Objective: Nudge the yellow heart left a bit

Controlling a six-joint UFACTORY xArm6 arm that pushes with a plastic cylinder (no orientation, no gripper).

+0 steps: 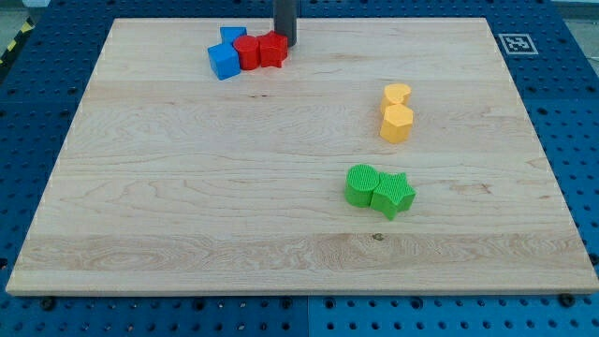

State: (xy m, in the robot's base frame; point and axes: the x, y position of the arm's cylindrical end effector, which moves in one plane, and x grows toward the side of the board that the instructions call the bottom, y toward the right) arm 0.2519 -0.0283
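Note:
The yellow heart (397, 94) lies right of the board's middle, touching a yellow hexagon block (397, 123) just below it. My tip (286, 43) is at the view's top, right beside the upper right of the red blocks (260, 51). It is far to the upper left of the yellow heart.
Two blue blocks (226, 54) touch the red blocks on their left near the top edge of the wooden board (187, 187). Two green blocks (378, 190) sit together below the yellow pair. A marker tag (516, 43) is at the board's top right corner.

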